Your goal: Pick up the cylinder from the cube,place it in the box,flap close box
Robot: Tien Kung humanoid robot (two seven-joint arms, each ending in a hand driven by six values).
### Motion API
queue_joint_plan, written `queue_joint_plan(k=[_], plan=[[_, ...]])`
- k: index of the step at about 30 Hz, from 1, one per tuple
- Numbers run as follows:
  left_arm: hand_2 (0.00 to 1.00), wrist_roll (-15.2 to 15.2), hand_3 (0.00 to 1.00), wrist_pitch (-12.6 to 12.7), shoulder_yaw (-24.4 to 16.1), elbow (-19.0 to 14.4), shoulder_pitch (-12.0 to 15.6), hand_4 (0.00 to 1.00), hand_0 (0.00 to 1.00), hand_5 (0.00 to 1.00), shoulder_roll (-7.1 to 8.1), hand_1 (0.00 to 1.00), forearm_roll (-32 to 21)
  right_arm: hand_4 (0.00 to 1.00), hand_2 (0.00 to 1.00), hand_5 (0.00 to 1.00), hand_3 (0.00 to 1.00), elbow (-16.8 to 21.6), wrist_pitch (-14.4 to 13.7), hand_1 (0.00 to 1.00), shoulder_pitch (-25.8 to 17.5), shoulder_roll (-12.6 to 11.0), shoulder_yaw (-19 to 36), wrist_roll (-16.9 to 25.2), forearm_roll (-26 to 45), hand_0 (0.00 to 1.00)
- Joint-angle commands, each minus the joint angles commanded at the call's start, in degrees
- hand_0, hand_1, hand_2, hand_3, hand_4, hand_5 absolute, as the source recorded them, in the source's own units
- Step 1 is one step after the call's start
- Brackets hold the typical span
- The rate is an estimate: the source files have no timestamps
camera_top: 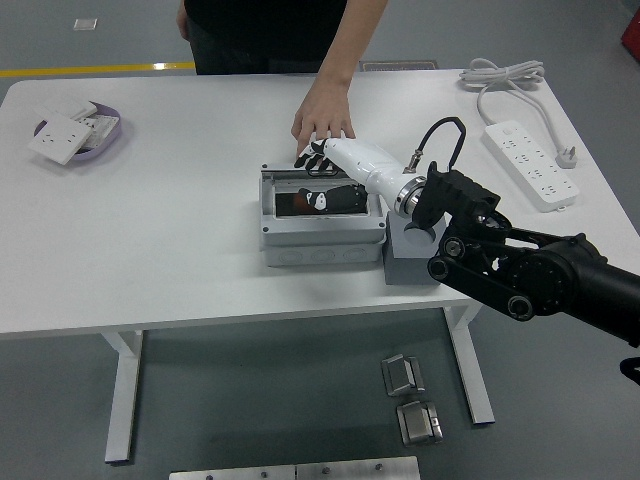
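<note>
In the head view, the right hand (322, 170) is at the free edge of the grey box's raised transparent lid, fingers behind it and thumb in front. Its fingers are bent and push the lid down; they hold nothing. The lid looks about half open. Under it a dark orange shape shows, which is probably the cylinder (300, 204), so it seems to be already inside the box. The grey cube (410, 258) stands just beside the box at 3 o'clock, partly covered by the robot's forearm; its top hole can be partly seen.

A person's hand (322, 112) rests on the desk (170, 250) at 12 o'clock of the box, its fingertips just beside the box's far edge.

I judge the lid as light, stiff plastic, smooth and a little slippery. It turns on a hinge, so a flat push on its middle should serve better than a grip. The box is probably light and may slide under a hard push.

The lid's latch is hidden, so whether it will lock is unclear. The left arm is not visible.
</note>
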Motion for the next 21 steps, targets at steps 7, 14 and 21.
queue_joint_plan(k=[7,14,21], plan=[[0.609,0.23,0.611,0.07,-0.42,0.00,0.22,0.666,0.598,0.299,-0.16,0.621,0.24,0.612,0.655,0.303,0.693,1.18,-0.19,0.630,-1.85,-0.36,0.58,-0.43,-1.45,0.583],[0.609,0.27,0.611,0.06,-0.59,0.00,0.20,0.664,0.598,0.298,-0.31,0.621,0.36,0.604,0.656,0.298,0.697,0.94,-0.31,0.632,-3.56,-0.90,4.47,-0.70,-3.06,0.579],[0.609,0.84,0.610,0.35,-1.47,0.00,0.71,0.663,0.598,0.298,-0.52,0.621,0.83,0.589,0.655,0.283,0.698,4.42,-0.45,0.628,-9.19,-3.87,13.85,-1.58,-7.98,0.583]])
